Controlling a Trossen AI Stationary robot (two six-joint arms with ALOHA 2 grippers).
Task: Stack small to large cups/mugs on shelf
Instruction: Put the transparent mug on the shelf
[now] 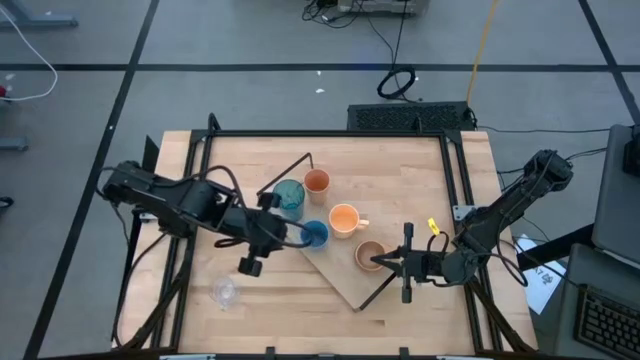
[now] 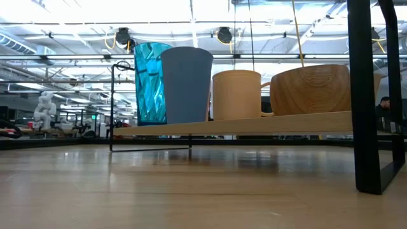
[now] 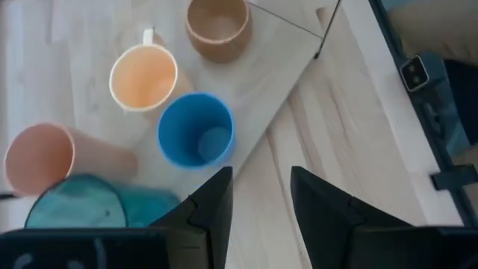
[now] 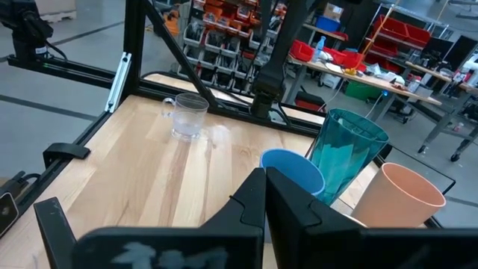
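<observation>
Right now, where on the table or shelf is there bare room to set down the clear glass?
The shelf has bare board past the tan mug, toward its near bracket. It is crowded from the teal tumbler to the blue cup. The table is bare along its far edge. The clear glass stands alone on the table near the front-left corner.

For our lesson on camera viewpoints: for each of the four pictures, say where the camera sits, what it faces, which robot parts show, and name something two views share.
High view: overhead, looking straight down; both arms, left claw, right claw, shelf.
Low view: at tabletop height, facing level across the shelf's cups; no arm visible.
Left wrist view: above the shelf, looking down past its open fingers.
Right wrist view: looks across the table past shut fingers to the clear glass.
Shared: blue cup in both wrist views.
</observation>
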